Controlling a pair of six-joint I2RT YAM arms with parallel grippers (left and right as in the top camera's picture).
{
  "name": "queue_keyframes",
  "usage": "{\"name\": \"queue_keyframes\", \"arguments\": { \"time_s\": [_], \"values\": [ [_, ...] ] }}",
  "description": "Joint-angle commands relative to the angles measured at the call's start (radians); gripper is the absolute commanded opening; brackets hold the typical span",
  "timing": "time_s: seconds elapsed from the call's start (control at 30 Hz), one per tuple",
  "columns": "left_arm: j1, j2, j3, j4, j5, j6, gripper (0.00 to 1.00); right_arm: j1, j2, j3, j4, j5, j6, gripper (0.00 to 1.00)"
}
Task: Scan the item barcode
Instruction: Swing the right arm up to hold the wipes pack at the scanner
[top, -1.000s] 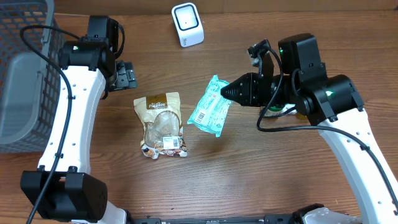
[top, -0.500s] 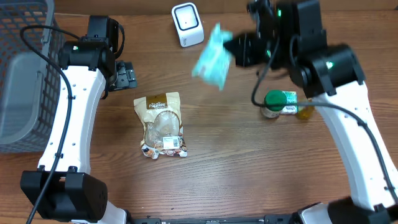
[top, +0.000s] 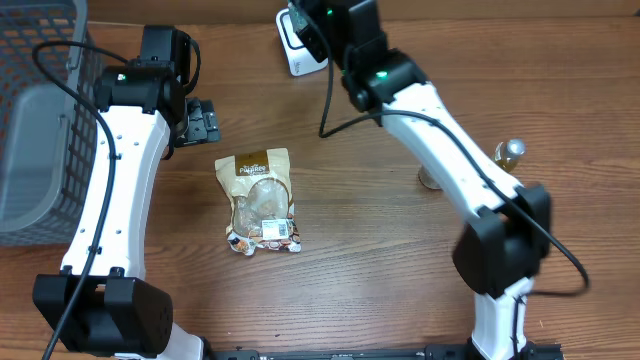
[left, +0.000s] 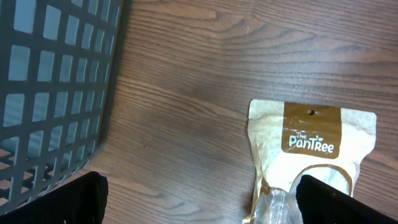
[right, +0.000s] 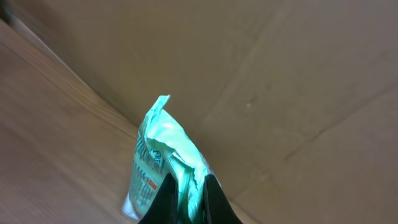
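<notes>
**Green packet held by the right arm at the far edge of the table**

The right gripper (right: 186, 194) was clamped on the lower end of a green packet (right: 163, 155), the task's item. The crinkled packet stood up between the two dark fingers (right: 163, 200). Wood table (right: 50, 124) lay to its left and a tan creased panel stood behind it. In the overhead view the right arm (top: 430, 120) reached across to the far centre. Its wrist was over the white scanner (top: 291, 56), and the packet itself was hidden under the arm there. The left gripper (top: 207, 121) was fully open and held nothing. It was poised above the table at the far left, between the grey basket (top: 40, 120) and a tan Pantree snack pouch (top: 262, 198). The pouch lay flat near the table's centre, well apart from the scanner. A gold bottle with a silver-grey cap (top: 511, 150) stood at the right, partly hidden by the arm.
</notes>
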Motion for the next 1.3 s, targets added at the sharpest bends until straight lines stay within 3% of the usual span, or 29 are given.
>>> {"name": "queue_keyframes", "arguments": {
  "time_s": [0.0,0.3,0.43,0.6,0.8,1.13,1.27],
  "values": [
    [0.005,0.004,0.014,0.001,-0.013,0.007,1.0,-0.013,0.089,0.015,0.105,0.1,-0.118,0.04],
    [0.005,0.004,0.014,0.001,-0.013,0.007,0.99,-0.013,0.304,0.015,0.566,0.099,-0.447,0.04],
    [0.005,0.004,0.014,0.001,-0.013,0.007,0.99,-0.013,0.357,0.015,0.677,0.099,-0.47,0.04],
    [0.005,0.004,0.014,0.001,-0.013,0.007,0.99,-0.013,0.393,0.015,0.697,0.095,-0.454,0.04],
    [0.005,0.004,0.014,0.001,-0.013,0.007,0.99,-0.013,0.407,0.015,0.705,0.076,-0.328,0.04],
    [0.005,0.004,0.014,0.001,-0.013,0.007,0.99,-0.006,0.407,0.015,0.584,0.068,-0.303,0.04],
    [0.005,0.004,0.014,0.001,-0.013,0.007,1.0,-0.007,0.407,0.015,0.566,0.068,-0.211,0.04]
  ]
}}
